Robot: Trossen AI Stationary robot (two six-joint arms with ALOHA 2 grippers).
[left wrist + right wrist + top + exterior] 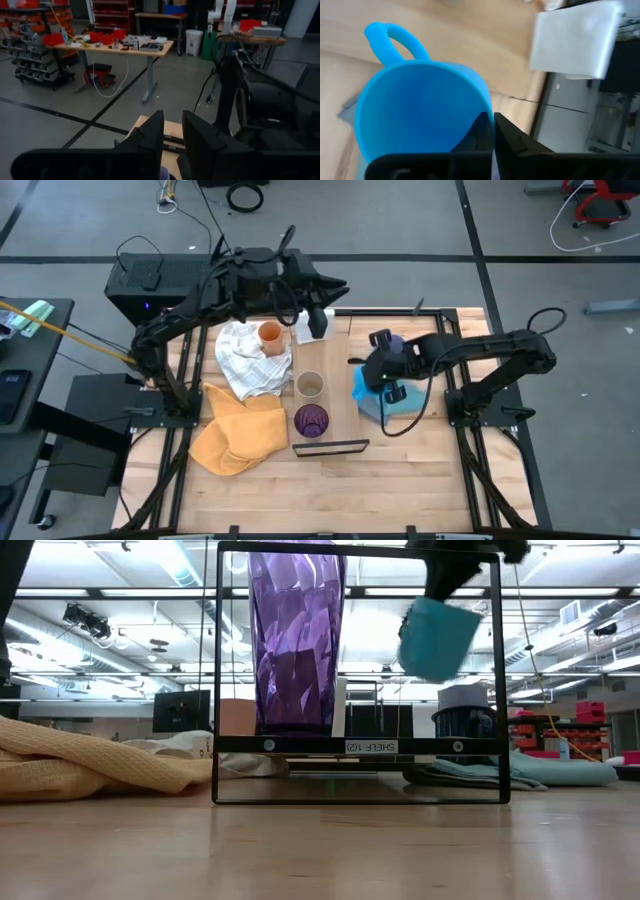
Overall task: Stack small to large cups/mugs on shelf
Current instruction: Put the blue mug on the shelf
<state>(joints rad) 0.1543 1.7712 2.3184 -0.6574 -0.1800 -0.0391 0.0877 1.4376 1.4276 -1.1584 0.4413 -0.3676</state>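
On the shelf (pixel 325 350), a long light plank with a black frame (pixel 355 745) at its near end, stand the dark purple tumbler (pixel 312 420) (pixel 295 640) and, behind it, the tan cup (pixel 310 385). The orange cup (pixel 270 335) sits on the white cloth. The navy mug (pixel 381 339) (pixel 465 710) and a lavender cup (pixel 398 343) stand right of the shelf. My right gripper (pixel 374 373) (pixel 492 127) is shut on the light blue mug (pixel 362 387) (pixel 438 637). My left gripper (pixel 316 320) (pixel 173 145) hovers at the shelf's far end, fingers narrowly open, holding nothing. My right gripper pinches the light blue mug's wall at the rim (pixel 487 107), on the side away from the handle (pixel 395 37). One finger (pixel 475 132) is inside the mug and one (pixel 517 145) outside. The mug is lifted clear and tilted, just right of the shelf.
A white box (pixel 308 328) (pixel 575 40) sits at the shelf's far end under the left arm. A white cloth (pixel 245 360) and a yellow cloth (pixel 240 435) lie left of the shelf, a blue cloth (pixel 400 405) right of it. Bare table shows along the near edge.
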